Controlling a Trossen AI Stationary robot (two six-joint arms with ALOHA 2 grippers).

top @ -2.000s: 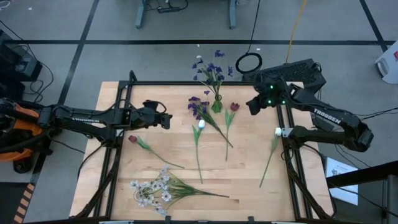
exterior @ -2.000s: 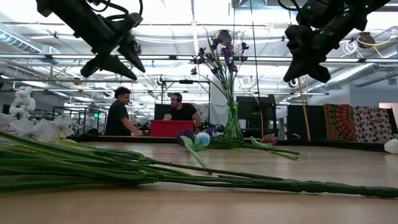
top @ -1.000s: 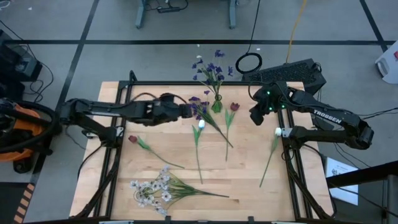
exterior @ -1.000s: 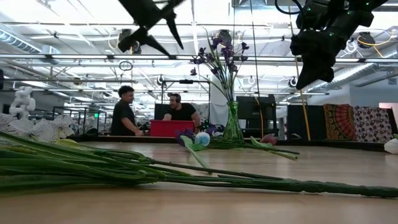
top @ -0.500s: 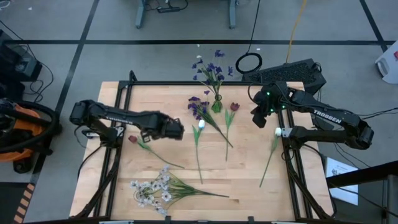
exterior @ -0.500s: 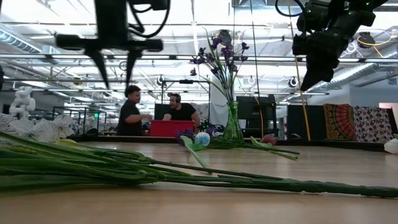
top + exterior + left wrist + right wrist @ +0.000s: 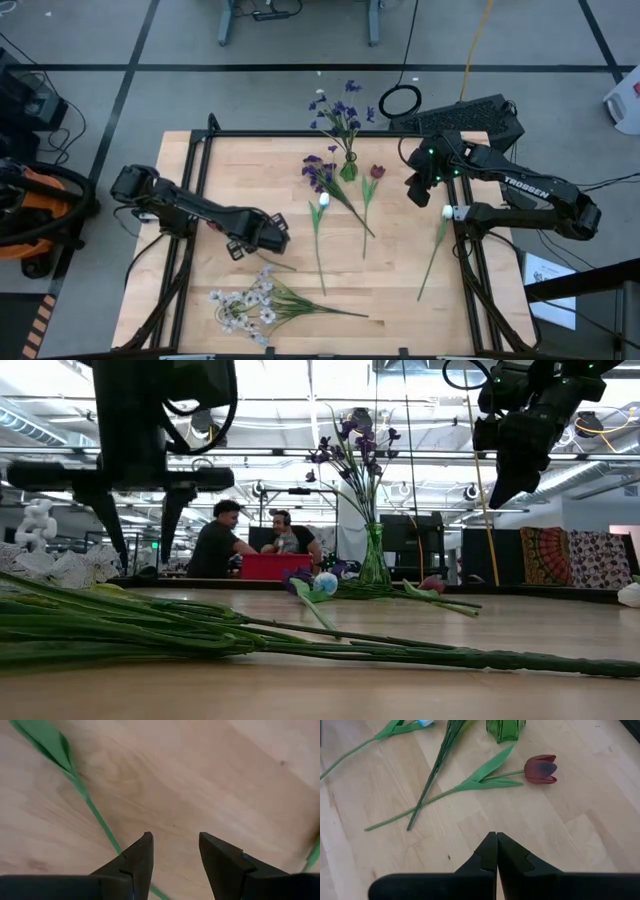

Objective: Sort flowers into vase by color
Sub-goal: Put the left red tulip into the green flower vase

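Flowers spread over the desk (image 7: 400, 290): white spray (image 7: 245, 302) near the front left corner, red-budded stem (image 7: 240, 238) toward the left edge, white-tipped stem (image 7: 319, 240) and purple sprig (image 7: 322, 175) mid-desk, dark red tulip (image 7: 540, 769) just beside the green vase (image 7: 349, 168). Purple blooms (image 7: 352, 455) upright in that vase near the back edge. One more pale stem (image 7: 437, 245) by the right edge. Left pincer (image 7: 175, 851) low over bare wood, fingers spread, green stem beside one fingertip, nothing gripped. Right pincer (image 7: 497, 851) shut tight and empty, hanging above the desk near the tulip, toward the back right.
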